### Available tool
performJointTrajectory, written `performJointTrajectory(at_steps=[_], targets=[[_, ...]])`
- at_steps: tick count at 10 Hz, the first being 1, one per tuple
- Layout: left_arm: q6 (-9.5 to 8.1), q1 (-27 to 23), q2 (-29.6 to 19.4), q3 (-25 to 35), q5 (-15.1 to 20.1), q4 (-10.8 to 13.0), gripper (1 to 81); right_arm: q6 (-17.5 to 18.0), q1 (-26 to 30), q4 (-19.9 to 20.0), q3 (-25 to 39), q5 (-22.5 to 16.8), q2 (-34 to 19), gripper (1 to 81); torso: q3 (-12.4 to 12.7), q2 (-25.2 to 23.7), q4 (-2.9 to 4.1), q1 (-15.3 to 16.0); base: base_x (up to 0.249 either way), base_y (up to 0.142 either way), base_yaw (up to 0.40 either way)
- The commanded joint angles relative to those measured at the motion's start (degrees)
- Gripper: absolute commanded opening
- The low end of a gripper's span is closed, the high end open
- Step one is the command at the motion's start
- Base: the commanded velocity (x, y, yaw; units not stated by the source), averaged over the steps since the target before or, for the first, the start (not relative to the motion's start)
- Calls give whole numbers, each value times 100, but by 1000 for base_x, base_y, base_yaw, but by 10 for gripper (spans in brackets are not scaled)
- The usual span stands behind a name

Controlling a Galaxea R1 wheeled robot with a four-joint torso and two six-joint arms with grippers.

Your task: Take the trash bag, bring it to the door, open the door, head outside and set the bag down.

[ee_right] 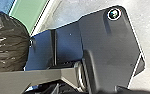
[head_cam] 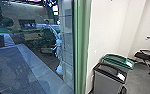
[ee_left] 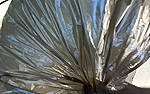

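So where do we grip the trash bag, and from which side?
Trash bag: I'd take the gathered neck, coming in from the neck end, opposite the bulging body. The pleats converge there into a narrow bunch, while the body fans out wide.

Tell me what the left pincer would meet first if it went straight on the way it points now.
Most likely the trash bag: its dark, shiny, creased plastic spreads right ahead in the left wrist view, pulled together into a bunch. Whether any gap lies before it is unclear.
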Motion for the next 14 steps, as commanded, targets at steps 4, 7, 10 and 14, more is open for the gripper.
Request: performJointTrajectory(at_steps=[4, 7, 10, 14], targets=[[25, -332, -73, 23, 439, -16, 10, -18, 239, -39, 55, -321, -39, 811, 0, 0, 0, 0, 0, 0, 201], [34, -218, -91, 92, 22, -24, 10, -35, 231, -83, 152, -330, -66, 811, 2, 0, 0, 0, 0, 0, 312], [34, -87, -390, 752, -422, -51, 10, -35, 204, -127, 1058, -330, -576, 811, 2, 0, 0, 0, 0, 0, 313], [25, 54, -847, 1622, -589, -68, 10, -44, 134, -171, 1858, -330, -1015, 811, 2, 0, 0, 0, 0, 0, 307]])
